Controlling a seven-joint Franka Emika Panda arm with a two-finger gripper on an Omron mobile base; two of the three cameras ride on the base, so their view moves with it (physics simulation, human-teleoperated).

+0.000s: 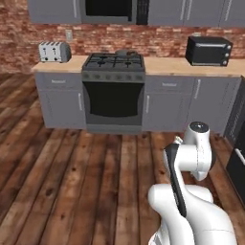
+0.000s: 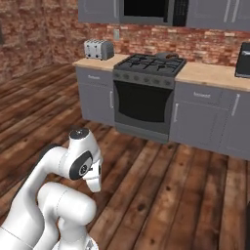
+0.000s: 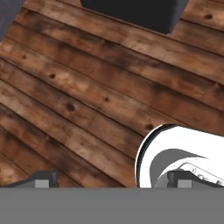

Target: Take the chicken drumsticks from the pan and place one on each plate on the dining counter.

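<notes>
Nearest, the arm is folded low over its base, and the gripper [image 3: 113, 183] is pointed down at the wooden floor [image 3: 78, 100]. In the hand view its two dark fingertips [image 3: 41, 180] are seen set wide apart, with nothing between them: the jaws are fully open and empty.

The step in hand is judged to be the approach to the cooker, with nothing yet picked up. It would be done well if the base were driven straight across the floor and halted square before the stove [image 1: 114, 62], close enough for the back burners to be reached without the arm being stretched flat. The arm should be unfolded and lifted above worktop height only then, so that the oven door [image 1: 113, 103] is not struck.

Beyond the bare floor, the grey cabinets [image 1: 60, 100] are set against the brick wall. The pan [image 2: 165, 56] is made out at the back edge of the stove top, right of centre; something brown appears to lie in it, too small to be called a drumstick with certainty. A toaster [image 1: 54, 51] stands at the left end of the worktop, a black toaster oven [image 1: 208, 50] toward the right end, and a microwave [image 1: 115, 10] hangs above. Nothing is seen lying in the path.
</notes>
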